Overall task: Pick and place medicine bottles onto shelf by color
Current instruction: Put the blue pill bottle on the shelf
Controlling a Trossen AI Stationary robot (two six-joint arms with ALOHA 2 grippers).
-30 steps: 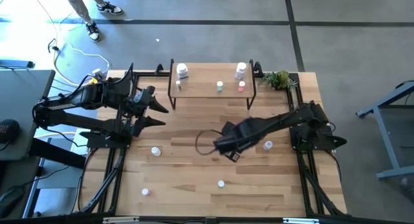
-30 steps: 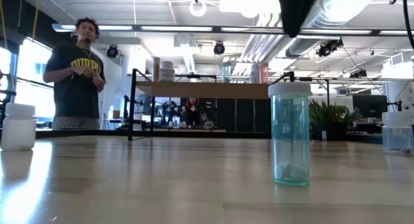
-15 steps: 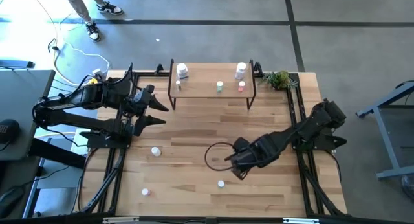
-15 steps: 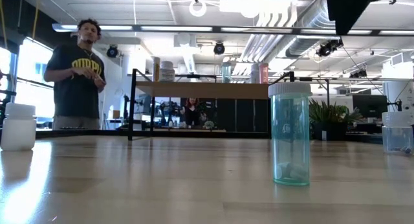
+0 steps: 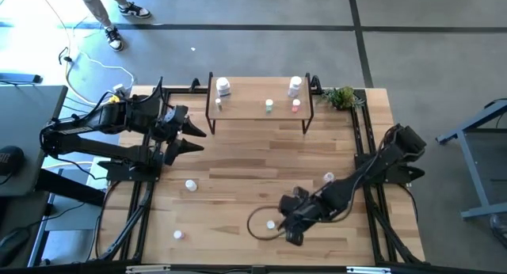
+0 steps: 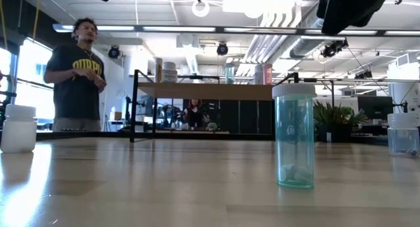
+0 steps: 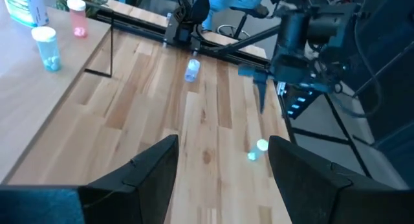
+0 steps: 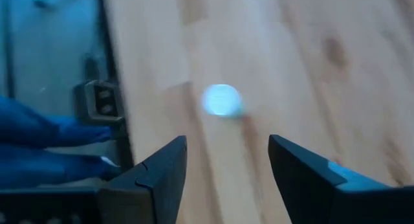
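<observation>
near the front edge of the tabletop point(image 5: 238, 167), the right hand point(image 5: 279, 221) hangs with fingers spread beside a small teal-tinted bottle point(image 5: 270, 224), positioned to straddle it for pickup. the left hand point(image 5: 192, 139) waits spread at the left. the shelf point(image 5: 253, 108) at the rear already carries several bottles.

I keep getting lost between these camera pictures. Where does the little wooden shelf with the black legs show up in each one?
High view: the shelf is at the table's far edge, near the middle.
Low view: it stands in the background, left of centre.
Left wrist view: its board fills the left side.
Right wrist view: not in it.
Shared landmark: the green plant beside the shelf, also in the low view.
</observation>
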